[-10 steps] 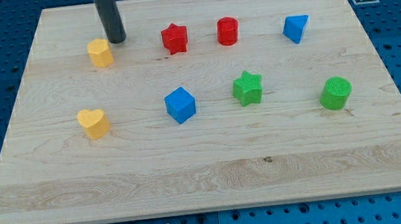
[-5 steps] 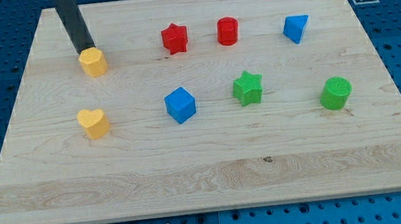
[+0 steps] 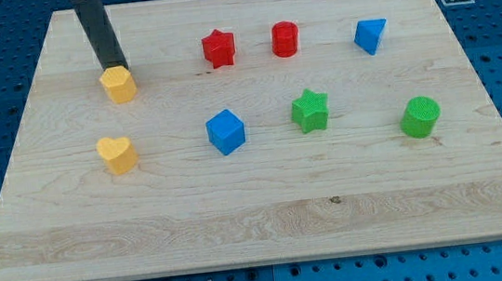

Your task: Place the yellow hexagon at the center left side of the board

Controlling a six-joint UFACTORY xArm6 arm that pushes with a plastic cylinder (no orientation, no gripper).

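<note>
The yellow hexagon (image 3: 119, 84) lies on the wooden board (image 3: 259, 214) at the upper left. My tip (image 3: 116, 67) touches the hexagon's top edge, on the side toward the view's top. The dark rod rises from there to the view's top left. A yellow heart (image 3: 117, 155) lies below the hexagon, nearer the view's bottom.
A red star (image 3: 218, 48), a red cylinder (image 3: 285, 39) and a blue triangular block (image 3: 370, 35) stand in a row along the top. A blue cube (image 3: 226, 131), a green star (image 3: 310, 110) and a green cylinder (image 3: 420, 116) form a lower row.
My tip swung from the hexagon's upper right to its top. The hexagon slid left, then a little down toward the yellow heart.
</note>
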